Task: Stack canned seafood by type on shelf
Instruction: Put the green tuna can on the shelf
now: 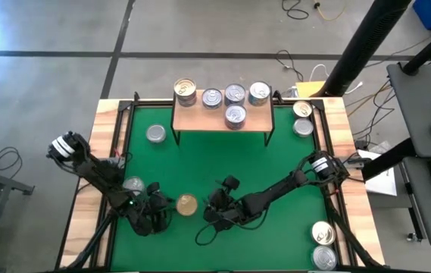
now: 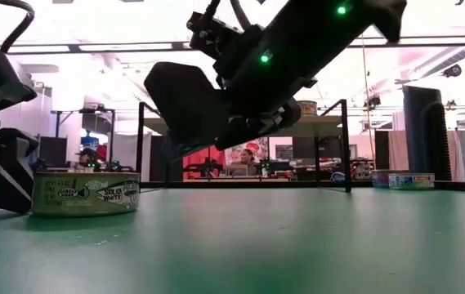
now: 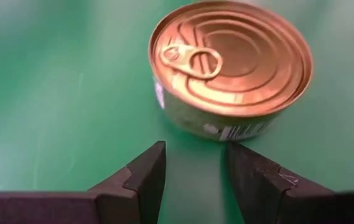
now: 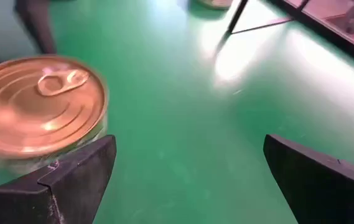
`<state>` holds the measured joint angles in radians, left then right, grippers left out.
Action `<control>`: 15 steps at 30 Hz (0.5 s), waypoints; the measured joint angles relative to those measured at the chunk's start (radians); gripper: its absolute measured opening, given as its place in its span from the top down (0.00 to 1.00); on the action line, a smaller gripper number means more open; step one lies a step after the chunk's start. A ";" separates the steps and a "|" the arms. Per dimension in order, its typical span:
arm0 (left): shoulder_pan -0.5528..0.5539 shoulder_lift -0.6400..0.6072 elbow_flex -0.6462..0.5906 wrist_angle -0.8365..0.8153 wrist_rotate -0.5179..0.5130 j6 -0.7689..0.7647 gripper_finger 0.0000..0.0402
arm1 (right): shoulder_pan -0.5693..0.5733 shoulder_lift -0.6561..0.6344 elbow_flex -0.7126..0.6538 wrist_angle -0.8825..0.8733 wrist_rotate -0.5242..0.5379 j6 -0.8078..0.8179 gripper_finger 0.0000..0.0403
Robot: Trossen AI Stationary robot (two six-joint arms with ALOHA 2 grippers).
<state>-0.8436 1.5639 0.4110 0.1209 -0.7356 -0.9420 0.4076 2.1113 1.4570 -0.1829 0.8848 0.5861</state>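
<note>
- Landmark: gold tin (image 1: 187,204), flat on the green mat (image 1: 223,163), pull-ring up, near the middle and well apart from the shelf (image 1: 221,118).
- Shelf stands at the mat's far side. Five tins (image 1: 235,95) are on it: four in a row along the back and one in front of the row.
- Loose tins lie off the shelf: one on the mat by its left legs, one just left of the left gripper, two on the right border near the shelf and two at the front right corner.
- Left gripper (image 3: 196,163) sits just left of the gold tin, fingers narrowly parted, tips short of the tin wall. Gap looks narrower than the tin; not touching.
- Right gripper (image 4: 186,177) hangs just right of the gold tin, raised off the mat in the low view, fingers spread wide, holding nothing. Tin lies off to one side of its gap, not between the fingers.
- Step in hand, by judgement: picking the gold tin, either as a handover or with the right arm taking over.
- Next move likely calls for the right gripper to centre over the tin, drop until the fingers straddle its wall, then close; the left should back off first to avoid a clash.
- Afterwards: carry to the shelf and place on a like tin. Labels too small to sort by type from here.
</note>
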 joint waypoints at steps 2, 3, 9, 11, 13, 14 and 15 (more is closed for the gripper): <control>0.003 0.036 0.000 0.061 -0.019 0.032 0.62 | -0.007 0.000 0.000 0.001 0.002 0.009 0.01; 0.006 0.054 0.000 0.092 -0.025 0.040 0.62 | -0.010 0.000 -0.001 0.001 0.000 0.027 0.01; 0.021 0.104 0.008 0.183 -0.062 0.070 0.62 | -0.021 0.016 -0.003 0.015 -0.067 0.048 0.01; 0.022 0.102 0.014 0.176 -0.077 0.089 0.62 | -0.020 0.020 -0.003 0.021 -0.107 0.048 0.01; 0.024 0.093 0.015 0.168 -0.081 0.124 0.62 | -0.013 0.019 -0.003 0.028 -0.133 0.048 0.01; 0.025 0.089 0.016 0.162 -0.081 0.140 0.62 | -0.006 0.018 0.000 0.025 -0.138 0.045 0.01; 0.025 0.082 0.018 0.145 -0.079 0.149 0.62 | 0.004 0.015 0.004 0.022 -0.147 0.041 0.01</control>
<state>-0.8185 1.6457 0.4290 0.2661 -0.8150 -0.7927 0.4113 2.1265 1.4610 -0.1612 0.7377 0.6271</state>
